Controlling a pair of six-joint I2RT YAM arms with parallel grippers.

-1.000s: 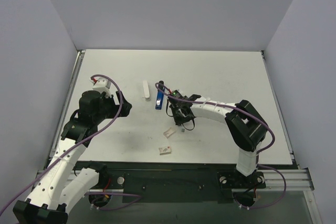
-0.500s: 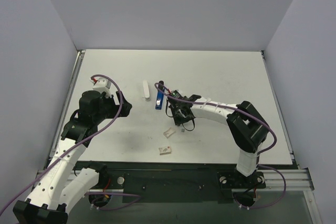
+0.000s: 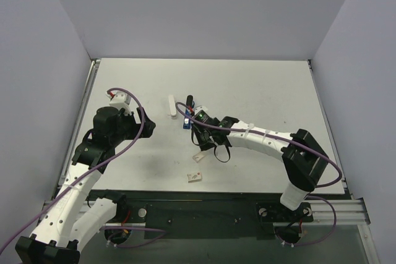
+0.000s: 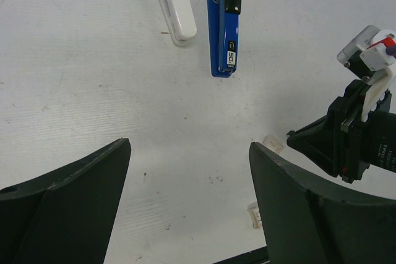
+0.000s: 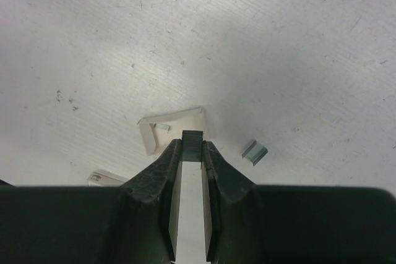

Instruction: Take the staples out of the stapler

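The royal-blue stapler [image 4: 224,26] with a black end lies flat on the table, its far end toward the wall; it also shows in the top view [image 3: 186,117]. My right gripper [image 5: 192,144] is shut on a short dark strip of staples [image 5: 192,138] and holds it just above a small open cardboard tray [image 5: 175,122]. In the top view the right gripper [image 3: 200,138] sits just near of the stapler. A loose clump of staples [image 5: 254,152] lies right of the tray. My left gripper [image 4: 189,202] is open and empty, well to the stapler's left and nearer me.
A white stapler [image 4: 177,4] lies left of the blue one. A second cardboard piece [image 3: 194,177] lies nearer the front edge, below the tray [image 3: 198,157]. The right arm's purple cable loops over the stapler area.
My right gripper has moved left, from beside the tray to over it and closer to the stapler. The left arm has not moved.
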